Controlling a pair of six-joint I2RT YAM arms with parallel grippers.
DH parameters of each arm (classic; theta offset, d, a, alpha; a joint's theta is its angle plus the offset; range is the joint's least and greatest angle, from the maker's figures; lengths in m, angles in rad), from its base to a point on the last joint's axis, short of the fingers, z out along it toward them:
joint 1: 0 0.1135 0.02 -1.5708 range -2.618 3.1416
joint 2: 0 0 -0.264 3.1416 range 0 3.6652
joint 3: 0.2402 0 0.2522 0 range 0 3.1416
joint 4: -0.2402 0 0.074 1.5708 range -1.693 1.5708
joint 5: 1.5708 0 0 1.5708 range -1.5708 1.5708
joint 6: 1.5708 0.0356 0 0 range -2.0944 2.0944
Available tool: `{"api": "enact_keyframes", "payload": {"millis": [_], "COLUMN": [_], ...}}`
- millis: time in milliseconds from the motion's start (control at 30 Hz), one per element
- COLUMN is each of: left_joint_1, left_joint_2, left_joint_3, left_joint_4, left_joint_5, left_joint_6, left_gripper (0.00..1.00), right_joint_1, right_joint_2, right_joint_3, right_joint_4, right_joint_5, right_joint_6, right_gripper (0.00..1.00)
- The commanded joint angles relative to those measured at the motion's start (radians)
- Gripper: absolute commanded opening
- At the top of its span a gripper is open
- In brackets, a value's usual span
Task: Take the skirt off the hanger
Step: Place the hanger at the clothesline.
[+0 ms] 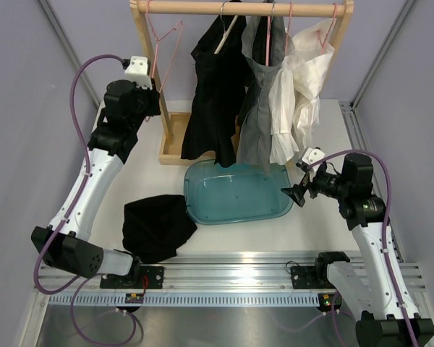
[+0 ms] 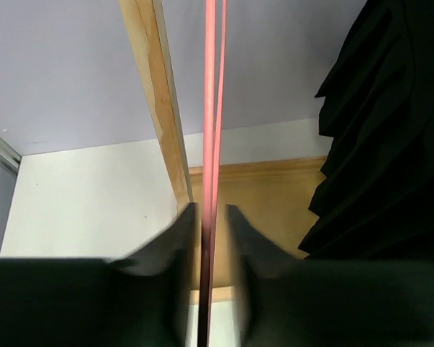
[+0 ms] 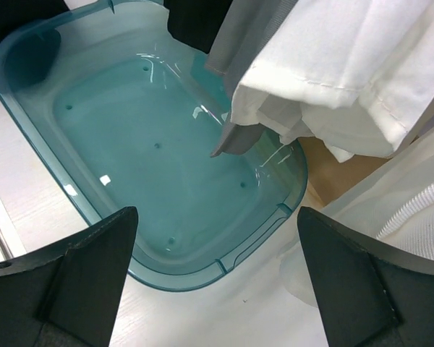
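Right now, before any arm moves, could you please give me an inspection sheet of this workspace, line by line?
Surface: white table, no spills seen.
Job's things: black skirt lies on the table, off its pink hanger, left of the teal tub.
Clutter: black garment and white garment hang either side of a grey garment; tub empty.
Grippers: left gripper straddles the empty pink hanger, clamping unclear; right gripper open, by the tub's right end.
Cables: purple cables loop along both arms, no snag seen.
Surroundings: plain walls; metal rail at the near edge.
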Motion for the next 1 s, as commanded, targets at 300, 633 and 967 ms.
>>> {"api": "enact_keyframes", "payload": {"millis": [300,633,967], "left_joint_1": [0.017,0.021,0.023], "left_joint_2": [-0.134,-0.401,-0.640], "left_joint_3": [-0.084,-0.269,-0.478], "left_joint_4": [0.070,-0.052,-0.480], "left_joint_5": [0.074,0.019,0.000], "left_joint_6": [-0.041,-0.023,-0.323], "left_gripper": [0.72,0.99,0.99], "right_joint_1": [-0.004,-0.006,-0.004], "right_joint_2": [-0.018,-0.020,-0.020], "right_joint_3": [-0.010,-0.014,-0.016], "right_joint_4": [-0.054,-0.056,-0.061], "right_joint_5": [0.016,0.014,0.008], "right_joint_6": [-0.112,-0.115,-0.120], "right_gripper": [1.00,0.99,1.00]}}
